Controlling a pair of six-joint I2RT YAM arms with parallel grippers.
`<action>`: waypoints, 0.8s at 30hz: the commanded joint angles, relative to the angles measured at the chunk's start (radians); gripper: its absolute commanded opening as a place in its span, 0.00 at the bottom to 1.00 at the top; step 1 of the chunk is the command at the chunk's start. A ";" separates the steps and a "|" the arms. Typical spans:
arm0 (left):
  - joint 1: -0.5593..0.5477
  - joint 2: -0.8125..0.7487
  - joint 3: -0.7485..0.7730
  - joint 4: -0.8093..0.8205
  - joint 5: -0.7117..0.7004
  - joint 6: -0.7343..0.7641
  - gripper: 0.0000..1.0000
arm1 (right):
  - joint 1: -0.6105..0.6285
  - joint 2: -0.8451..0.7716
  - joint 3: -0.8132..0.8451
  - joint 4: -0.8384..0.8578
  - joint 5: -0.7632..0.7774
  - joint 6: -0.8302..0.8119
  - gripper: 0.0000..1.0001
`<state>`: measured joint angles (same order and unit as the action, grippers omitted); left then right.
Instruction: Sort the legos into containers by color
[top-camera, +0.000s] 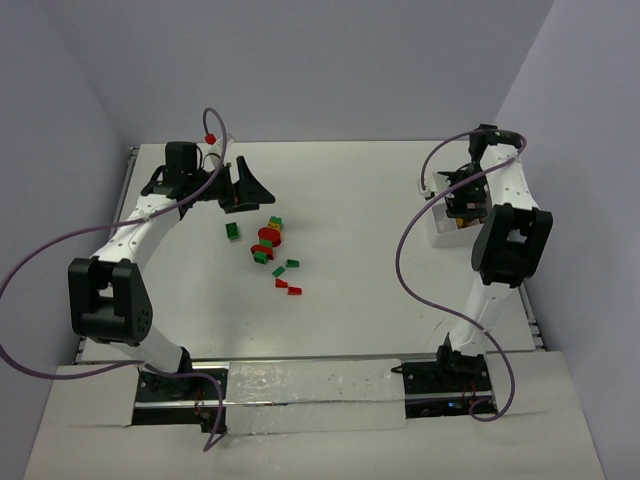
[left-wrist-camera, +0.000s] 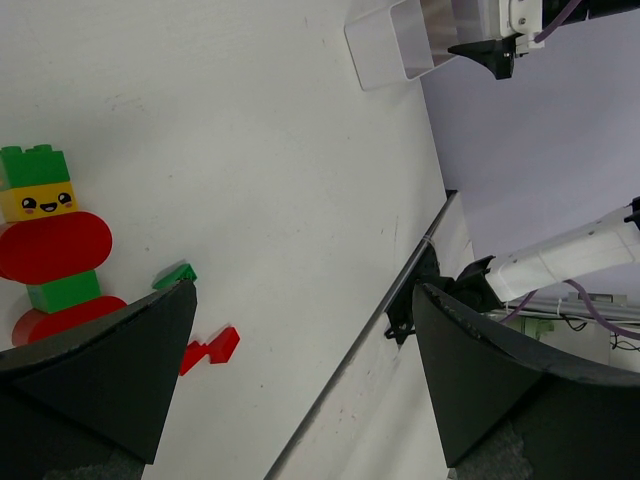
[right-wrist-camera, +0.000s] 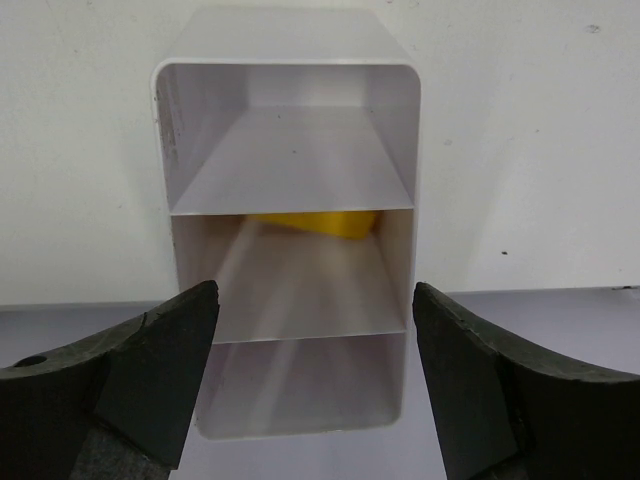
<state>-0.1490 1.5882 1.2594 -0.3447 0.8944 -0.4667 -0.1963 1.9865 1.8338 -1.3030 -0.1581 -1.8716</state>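
Fingers (right-wrist-camera: 140, 370) of the right gripper (right-wrist-camera: 315, 300) stand wide apart with nothing between them, hanging straight over the white tray (right-wrist-camera: 165, 150). That pose suits a drop into a compartment rather than a grab. Just past them, a yellow brick (right-wrist-camera: 318, 222) lies in the middle compartment, up against its far divider. The two outer compartments look empty, so one colour seems to have its home while red and green have none yet. The tray sits at the right edge of the table (top-camera: 380, 200), within that arm's easy reach, likely so it can do the depositing.

The left gripper (left-wrist-camera: 305, 295) is also spread open and holds nothing. It hovers high, tilted along the table, its jaws framing loose pieces: a small green brick (left-wrist-camera: 176, 274) just beside one fingertip and a red brick (left-wrist-camera: 212, 346) a little nearer the camera. Beyond them is a stack (left-wrist-camera: 52, 250) built of green blocks, a yellow smiling block and red discs, which appears to lie on its side.

From above, the scatter of bricks (top-camera: 272, 255) sits mid-table, well apart from the tray, with a separate green block (top-camera: 232, 231) near the left gripper. My guess is that the left arm is lining up a pick, and that the stack will need pulling apart before its colours can be sorted. Most of the sorting looks undone.
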 joint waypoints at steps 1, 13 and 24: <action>0.000 0.014 0.052 0.002 0.024 0.007 0.99 | -0.003 -0.012 0.044 -0.032 0.017 -0.006 0.91; 0.000 -0.038 0.048 -0.051 -0.105 0.099 0.99 | 0.034 -0.117 0.135 -0.097 -0.120 0.065 1.00; -0.041 -0.021 0.114 -0.205 -0.629 0.496 0.92 | 0.154 -0.309 0.088 0.114 -0.451 0.667 1.00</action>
<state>-0.1740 1.5848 1.3263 -0.4929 0.5086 -0.1546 -0.0931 1.7830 1.9709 -1.2963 -0.4617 -1.5265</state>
